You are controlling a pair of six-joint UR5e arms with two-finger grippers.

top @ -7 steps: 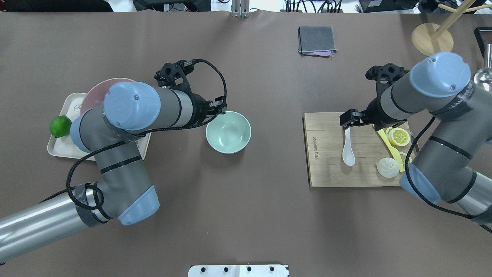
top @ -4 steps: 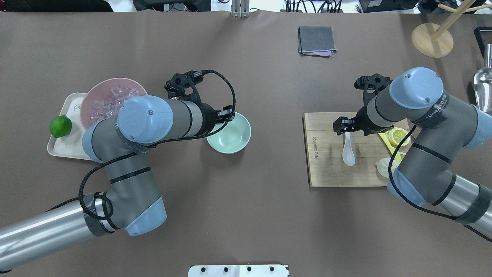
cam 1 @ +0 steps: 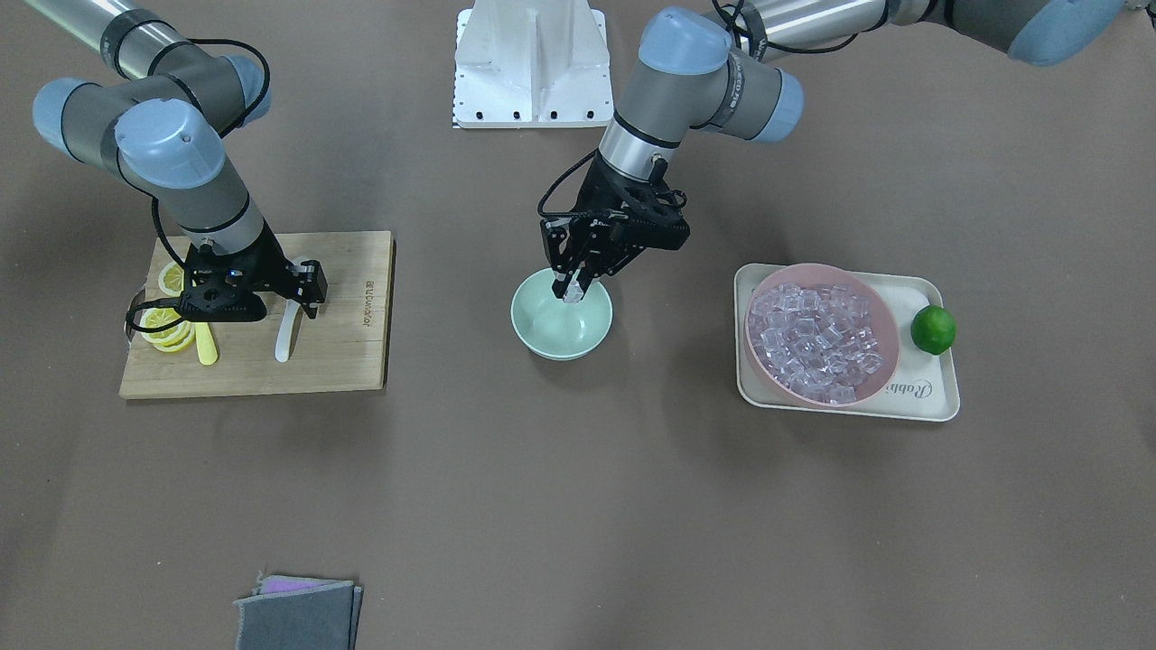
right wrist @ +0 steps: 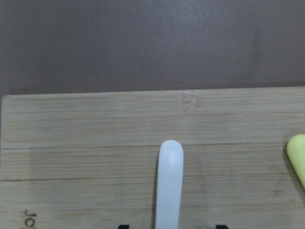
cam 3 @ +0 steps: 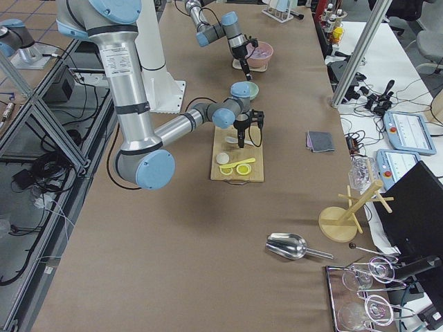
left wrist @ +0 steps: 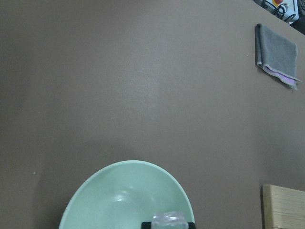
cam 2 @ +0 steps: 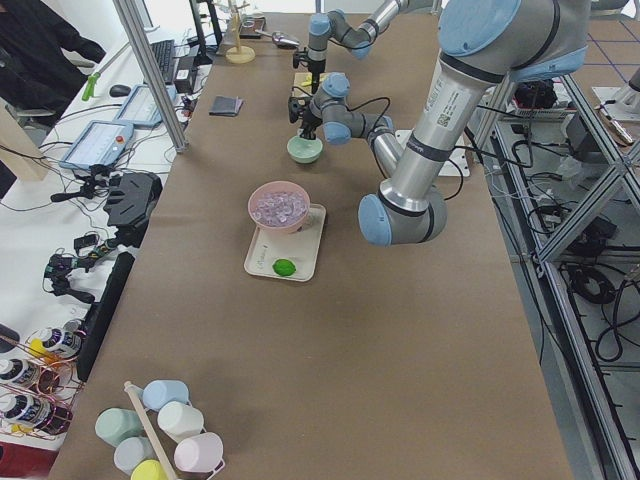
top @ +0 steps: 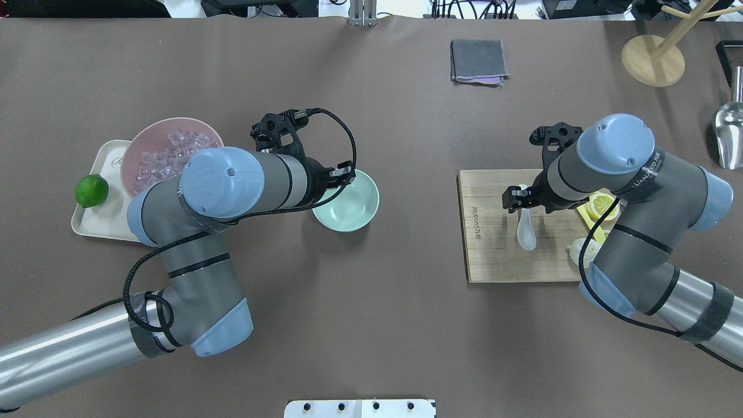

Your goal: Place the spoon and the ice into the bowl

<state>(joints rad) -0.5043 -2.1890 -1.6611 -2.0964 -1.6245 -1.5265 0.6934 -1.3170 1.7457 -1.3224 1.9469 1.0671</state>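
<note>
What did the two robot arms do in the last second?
The left gripper, shut on the ice, slid further over the bowl. The right gripper lowered toward the cutting board to straddle the spoon at its handle, jaws open. Spoon and bowl have not moved.

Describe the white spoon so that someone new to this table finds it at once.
Find the wooden cutting board on the robot's right side of the table. The spoon lies flat near the board's middle, its handle under the right gripper. It is the only glossy white piece with a deep oval scoop; the knife beside it is yellow and flat.
</note>
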